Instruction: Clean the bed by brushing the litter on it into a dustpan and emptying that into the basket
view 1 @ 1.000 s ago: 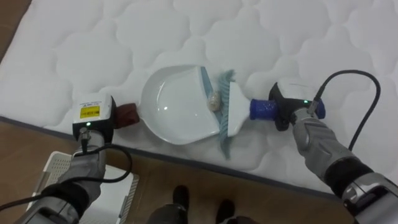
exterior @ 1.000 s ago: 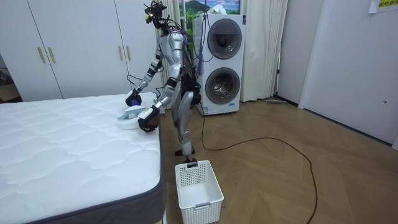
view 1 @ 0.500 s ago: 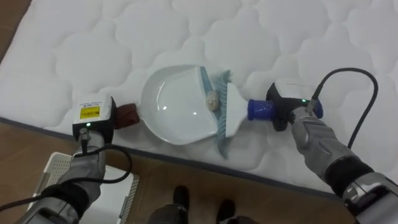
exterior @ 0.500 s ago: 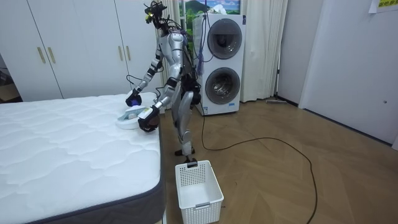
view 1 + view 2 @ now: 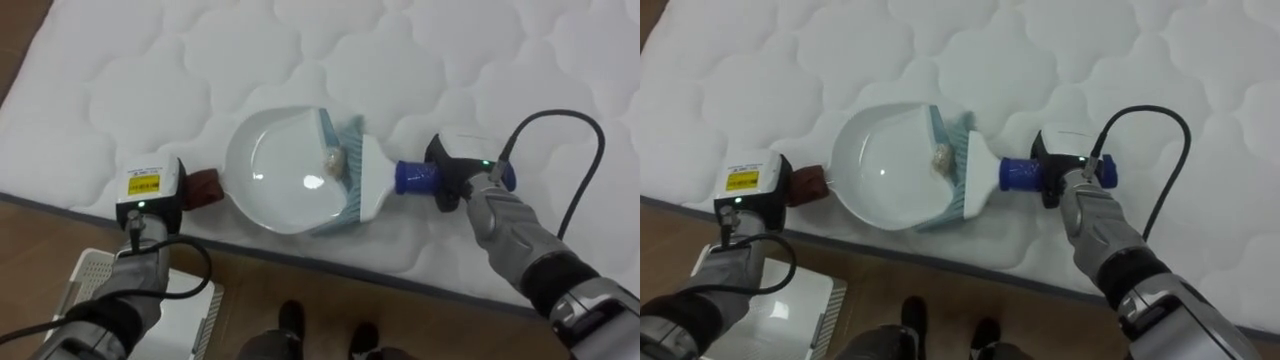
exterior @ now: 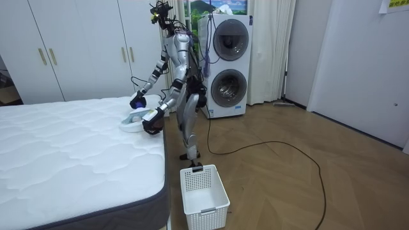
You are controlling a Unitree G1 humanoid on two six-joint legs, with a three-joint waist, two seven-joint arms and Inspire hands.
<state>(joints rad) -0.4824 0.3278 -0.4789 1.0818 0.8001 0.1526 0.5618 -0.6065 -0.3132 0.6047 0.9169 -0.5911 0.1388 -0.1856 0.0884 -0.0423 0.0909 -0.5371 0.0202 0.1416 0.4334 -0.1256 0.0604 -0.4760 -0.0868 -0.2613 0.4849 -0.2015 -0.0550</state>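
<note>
Down at the long edge of the bed, the robot stands upright on the wooden floor and leans its arms over the quilted white mattress. Its right hand is clamped on the blue handle of a brush, with the dark fingers wrapped round the grip and the handle's blue end sticking out on the hand's far side. From this hand the brush reaches towards the left hand, and its white head and pale blue bristles lie across the near rim of a white dustpan. The dustpan rests flat on the mattress between the two hands, close to the bed's edge, with its open mouth turned to the right hand. A small pale crumpled scrap sits inside the pan, just past the bristles on the side away from the right hand; it seems to touch them, though the view is too coarse to be sure. The pan's dark red handle points at the left hand and disappears under it. That hand hangs over the very edge of the mattress, seen from its back, and it grips the handle. Below the left hand, on the floor beside the bed, stands a white slatted basket. Behind the robot in the room view are two stacked washing machines.
</note>
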